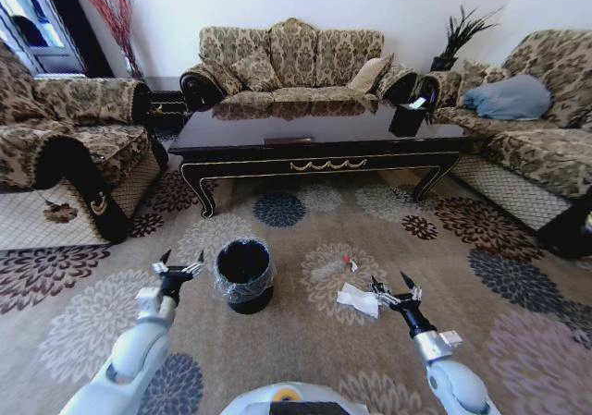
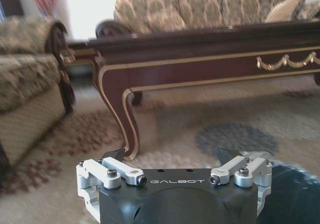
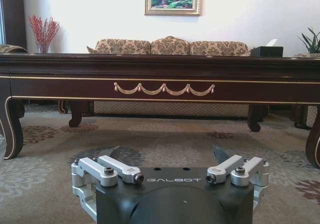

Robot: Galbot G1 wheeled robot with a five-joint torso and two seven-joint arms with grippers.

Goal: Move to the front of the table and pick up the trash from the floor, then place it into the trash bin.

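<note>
The dark-brown table (image 1: 314, 138) stands ahead across the flower-patterned carpet floor (image 1: 305, 350). On the floor in front of me lies the trash: a crumpled white paper (image 1: 357, 299) and, just beyond it, a clear bottle with a red cap (image 1: 335, 268). The round black trash bin (image 1: 244, 274) with its clear liner stands to the left of them. My left gripper (image 1: 178, 265) hovers open just left of the bin, holding nothing. My right gripper (image 1: 395, 287) is open and empty, well above the floor. Each wrist view shows its own open gripper (image 2: 171, 156) (image 3: 166, 151) facing the table (image 2: 200, 59) (image 3: 160, 67).
Patterned sofas flank the floor on the left (image 1: 65, 156) and right (image 1: 536, 147), and another stands behind the table (image 1: 296, 59). A black tissue box (image 1: 408, 117) sits on the table's right end. Open carpet lies between me and the table.
</note>
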